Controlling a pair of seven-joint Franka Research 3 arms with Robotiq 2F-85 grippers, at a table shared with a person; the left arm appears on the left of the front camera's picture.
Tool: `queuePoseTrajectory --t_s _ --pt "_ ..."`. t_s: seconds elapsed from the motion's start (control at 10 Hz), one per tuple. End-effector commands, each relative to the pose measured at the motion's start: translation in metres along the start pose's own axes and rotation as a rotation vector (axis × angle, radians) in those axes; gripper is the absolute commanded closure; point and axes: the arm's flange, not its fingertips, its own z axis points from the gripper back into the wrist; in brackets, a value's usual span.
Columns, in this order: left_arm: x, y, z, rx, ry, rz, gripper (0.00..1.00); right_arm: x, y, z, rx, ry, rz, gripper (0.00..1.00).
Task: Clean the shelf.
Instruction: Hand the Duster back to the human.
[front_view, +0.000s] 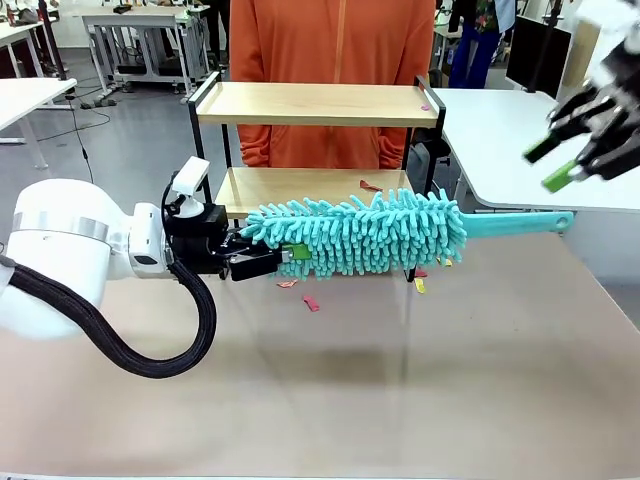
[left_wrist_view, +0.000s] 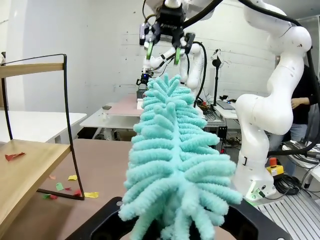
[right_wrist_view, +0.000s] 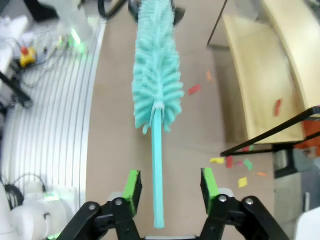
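Note:
The shelf (front_view: 315, 103) stands at the table's far side, two light boards in a black frame. A teal fluffy duster (front_view: 370, 232) hangs level in front of its lower board, handle (front_view: 510, 224) pointing right. My left gripper (front_view: 268, 262) is shut on the left tip of the duster's head; in the left wrist view the fluff (left_wrist_view: 172, 165) hides the fingers. My right gripper (front_view: 565, 160) is open, blurred, above the handle's end and apart from it. In the right wrist view the handle (right_wrist_view: 157, 170) runs between the green pads (right_wrist_view: 132, 184), farther down. A red scrap (front_view: 369, 186) lies on the lower board, a pink one (front_view: 425, 107) on top.
A person in an orange top (front_view: 335, 40) stands right behind the shelf. Paper scraps (front_view: 311, 302) lie on the brown table (front_view: 400, 380) below the duster and by the shelf's right foot (front_view: 419, 285). A white table (front_view: 500, 130) adjoins at the right.

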Motion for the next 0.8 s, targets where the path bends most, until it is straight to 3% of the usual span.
queuePoseTrajectory --t_s 0.0,0.3,0.6,0.7 --pt "0.003 -0.001 0.000 -0.002 -0.003 -0.006 1.00 -0.011 0.010 0.030 -0.056 -0.176 -0.014 0.00" --pt "0.003 -0.001 0.000 -0.002 -0.003 -0.006 1.00 -0.038 0.020 0.076 -0.094 -0.387 -0.110 0.00" --pt "0.003 -0.001 0.000 -0.002 -0.003 -0.006 1.00 -0.062 0.025 0.099 -0.163 -0.440 -0.209 0.00" --pt "0.003 -0.001 0.000 -0.002 -0.003 -0.006 1.00 -0.065 0.025 0.097 -0.113 -0.454 -0.164 0.00"
